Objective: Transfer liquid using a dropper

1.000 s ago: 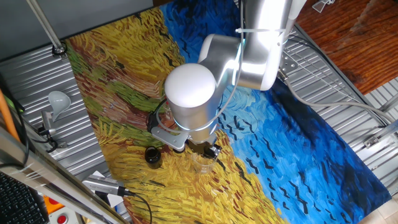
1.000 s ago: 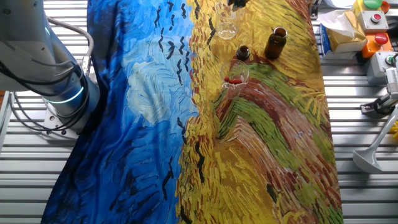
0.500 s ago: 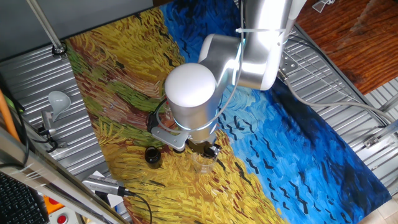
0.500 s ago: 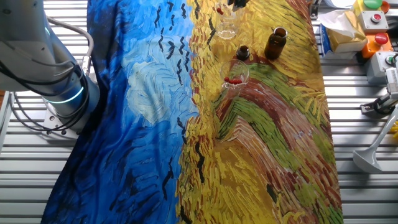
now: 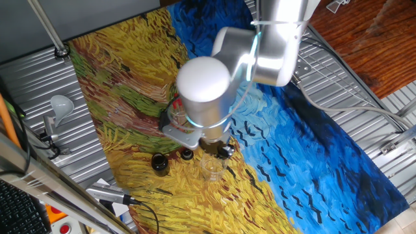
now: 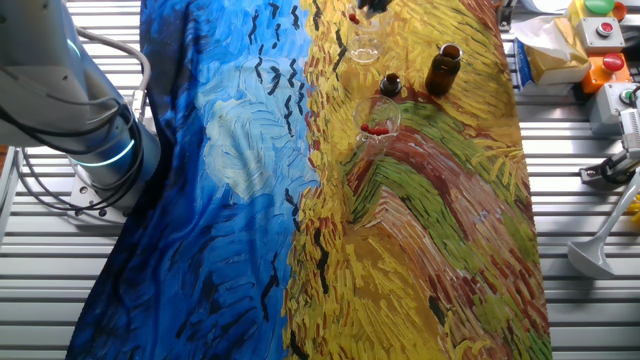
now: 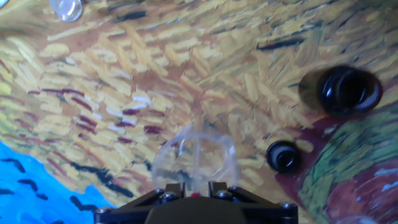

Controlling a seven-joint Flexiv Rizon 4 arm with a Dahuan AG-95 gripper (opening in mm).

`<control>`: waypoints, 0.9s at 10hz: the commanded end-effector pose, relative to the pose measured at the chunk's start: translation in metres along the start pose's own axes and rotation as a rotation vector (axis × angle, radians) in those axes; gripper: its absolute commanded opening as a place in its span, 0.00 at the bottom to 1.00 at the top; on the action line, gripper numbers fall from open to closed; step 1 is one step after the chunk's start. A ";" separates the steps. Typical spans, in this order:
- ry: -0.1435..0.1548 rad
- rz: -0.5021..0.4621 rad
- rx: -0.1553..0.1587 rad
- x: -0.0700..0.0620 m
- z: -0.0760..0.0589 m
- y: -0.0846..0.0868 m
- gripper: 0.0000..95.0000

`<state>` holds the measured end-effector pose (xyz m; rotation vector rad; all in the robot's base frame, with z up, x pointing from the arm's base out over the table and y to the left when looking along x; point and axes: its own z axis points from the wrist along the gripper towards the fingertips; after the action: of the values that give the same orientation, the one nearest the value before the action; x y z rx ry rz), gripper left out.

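My gripper is shut on a dropper; only a bit of its red bulb shows between the fingers. In the other fixed view the red bulb shows at the top edge, under the gripper and above a clear empty beaker. In the hand view that beaker lies straight below the fingers. In one fixed view the gripper hangs just above the beaker. The dropper's tube is hidden.
An open brown bottle and its black cap stand beside the beaker; they also show in the hand view, bottle and cap. A glass holding red-bulbed droppers stands nearby. Boxes and buttons lie off the cloth.
The arm has risen and shifted a little, uncovering the small cap in one fixed view. The red bulb has come into sight above the beaker in the other fixed view.
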<state>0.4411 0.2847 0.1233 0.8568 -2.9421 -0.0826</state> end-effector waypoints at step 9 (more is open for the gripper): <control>-0.001 0.023 0.002 0.029 -0.001 -0.001 0.20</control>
<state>0.4169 0.2675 0.1263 0.8229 -2.9531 -0.0799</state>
